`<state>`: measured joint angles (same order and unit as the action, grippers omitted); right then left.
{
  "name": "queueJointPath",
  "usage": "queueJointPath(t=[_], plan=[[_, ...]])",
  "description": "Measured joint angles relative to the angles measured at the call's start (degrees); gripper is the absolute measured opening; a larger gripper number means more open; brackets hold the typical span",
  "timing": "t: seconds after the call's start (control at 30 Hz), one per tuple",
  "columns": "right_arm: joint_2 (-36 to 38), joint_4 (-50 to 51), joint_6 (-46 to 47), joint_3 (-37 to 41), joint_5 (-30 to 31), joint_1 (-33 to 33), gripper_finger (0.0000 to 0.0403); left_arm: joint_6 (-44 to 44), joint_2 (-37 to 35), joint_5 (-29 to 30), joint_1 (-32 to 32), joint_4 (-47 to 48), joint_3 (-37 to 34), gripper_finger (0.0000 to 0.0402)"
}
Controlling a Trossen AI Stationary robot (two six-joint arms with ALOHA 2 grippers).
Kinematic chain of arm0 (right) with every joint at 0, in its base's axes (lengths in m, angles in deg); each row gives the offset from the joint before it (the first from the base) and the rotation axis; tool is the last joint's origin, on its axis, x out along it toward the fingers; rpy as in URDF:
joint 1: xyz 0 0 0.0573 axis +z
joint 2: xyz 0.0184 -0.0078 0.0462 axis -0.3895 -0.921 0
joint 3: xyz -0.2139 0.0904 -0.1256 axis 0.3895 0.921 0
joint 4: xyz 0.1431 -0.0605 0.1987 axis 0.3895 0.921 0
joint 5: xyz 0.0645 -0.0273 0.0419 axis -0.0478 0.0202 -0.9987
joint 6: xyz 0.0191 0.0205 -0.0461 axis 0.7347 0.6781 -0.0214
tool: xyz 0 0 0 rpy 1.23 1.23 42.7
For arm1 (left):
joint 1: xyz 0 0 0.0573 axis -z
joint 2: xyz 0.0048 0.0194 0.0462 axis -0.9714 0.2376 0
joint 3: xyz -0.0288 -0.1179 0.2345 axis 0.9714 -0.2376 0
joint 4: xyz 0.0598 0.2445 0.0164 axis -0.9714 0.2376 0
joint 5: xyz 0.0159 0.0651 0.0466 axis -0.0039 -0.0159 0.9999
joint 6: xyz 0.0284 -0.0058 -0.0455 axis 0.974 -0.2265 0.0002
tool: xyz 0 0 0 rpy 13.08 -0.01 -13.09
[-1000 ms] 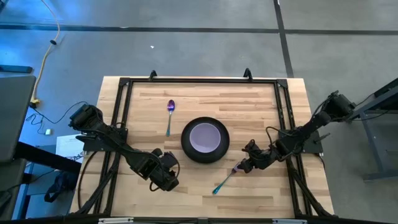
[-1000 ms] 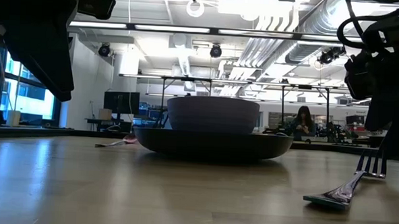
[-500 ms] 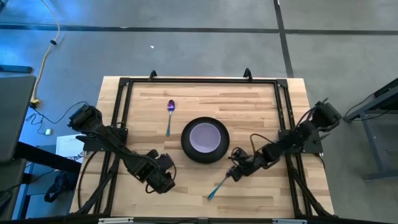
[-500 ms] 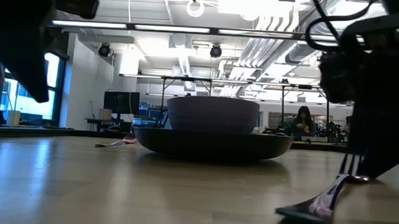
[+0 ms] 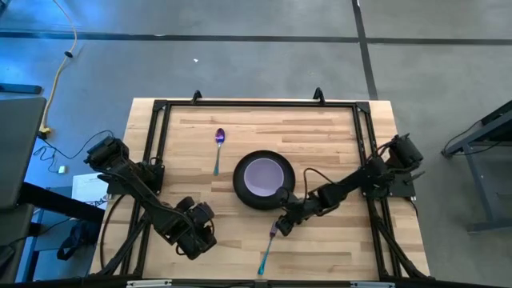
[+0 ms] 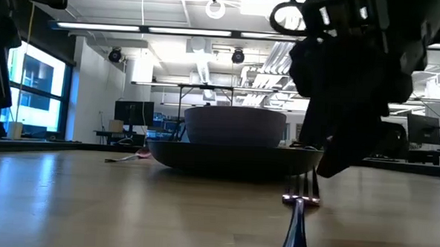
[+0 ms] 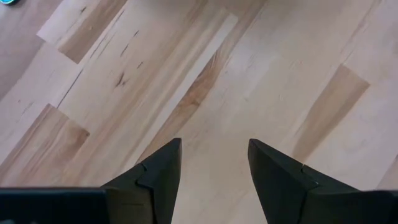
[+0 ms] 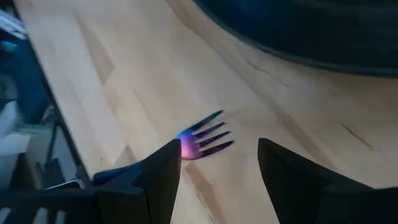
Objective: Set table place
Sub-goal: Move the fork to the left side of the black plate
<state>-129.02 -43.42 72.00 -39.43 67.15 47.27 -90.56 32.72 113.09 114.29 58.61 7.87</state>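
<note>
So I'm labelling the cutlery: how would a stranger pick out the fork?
Find the dark round plate mid-table. The fork lies toward the near edge, tines at the right gripper. Its handle is teal, and unlike the spoon it ends in prongs.

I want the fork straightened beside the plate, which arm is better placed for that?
Right: its claw hangs open at the fork tines beside the plate; the left claw is farther away.
</note>
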Motion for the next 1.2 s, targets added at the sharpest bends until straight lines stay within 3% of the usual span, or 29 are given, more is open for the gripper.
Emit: queueJointPath(t=[0.4,0.6,0.87,1.2], plan=[[1.8,11.1,2.8,-0.6,2.9,-0.1,0.0204,0.1,-0.3,4.0,-0.2,-2.5,0.0,0.0175],[5.4,17.1,2.2,-0.5,6.1,-0.1,0.0204,7.4,-1.7,5.7,-3.2,-11.8,0.0,0.0175],[11.5,24.1,-0.1,-0.6,11.8,0.5,0.0204,23.4,-2.4,-1.4,-10.8,-28.5,0.0,0.0175],[19.0,31.0,-7.7,-0.5,26.0,6.8,0.0204,28.7,-2.4,-5.0,-14.4,-31.7,0.0,0.0175]])
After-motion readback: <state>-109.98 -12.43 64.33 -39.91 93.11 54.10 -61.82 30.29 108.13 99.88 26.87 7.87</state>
